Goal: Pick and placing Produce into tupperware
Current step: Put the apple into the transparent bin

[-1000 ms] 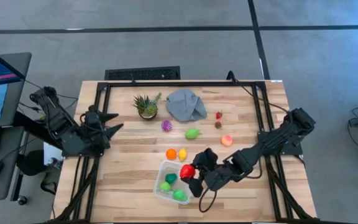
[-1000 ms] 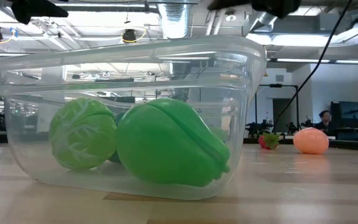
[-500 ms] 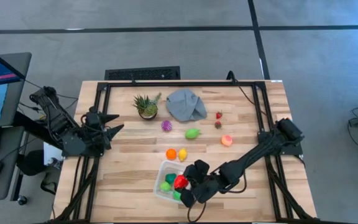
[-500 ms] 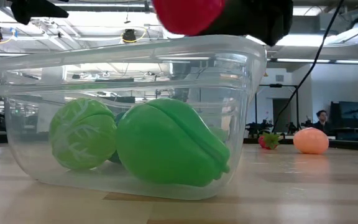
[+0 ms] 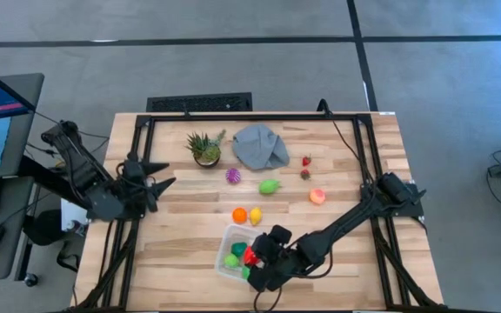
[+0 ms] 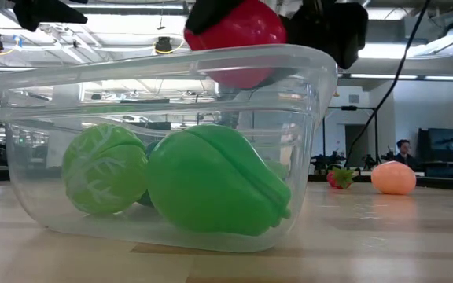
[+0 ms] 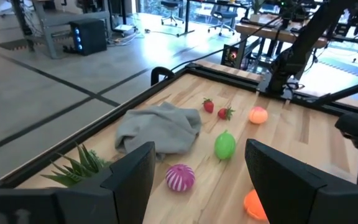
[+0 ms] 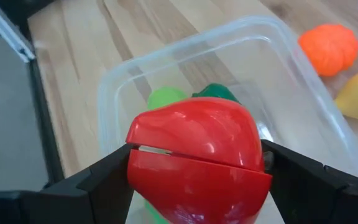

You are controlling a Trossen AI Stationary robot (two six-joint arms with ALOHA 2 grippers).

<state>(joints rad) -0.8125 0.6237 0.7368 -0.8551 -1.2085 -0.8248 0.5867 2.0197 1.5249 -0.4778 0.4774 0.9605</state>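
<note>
The tupperware (image 5: 236,257) is a clear tub near the table's front edge, with green produce (image 6: 215,189) lying on its bottom. My right gripper (image 5: 252,259) hangs over its opening, shut on a red toy fruit (image 8: 194,155). In the low view the red fruit (image 6: 234,35) sits at rim height. More produce rests on the table: orange (image 5: 239,214), yellow (image 5: 255,216), green (image 5: 270,186), purple (image 5: 233,176), peach (image 5: 317,196) and two strawberries (image 5: 305,167). My left gripper (image 5: 159,178) waits open at the table's left edge. My right gripper pinches the red fruit by two opposite sides (image 8: 135,165), one finger (image 8: 104,183) on each flank. It comes slanting down from the table's right. The fruit is lifted clear, over the tub's opening, with its underside just below the rim (image 6: 242,79).
A spiky potted plant (image 5: 205,148) and a crumpled grey cloth (image 5: 261,145) stand at the back of the table. Black frame rails run along the left and right edges. Bare wood lies between the tub and the left edge.
My right gripper has carried the red fruit down and toward the table's near left, from beside the tub's far right corner to over its opening. The fruit has come into the low view and sunk to rim height. It stays gripped.
</note>
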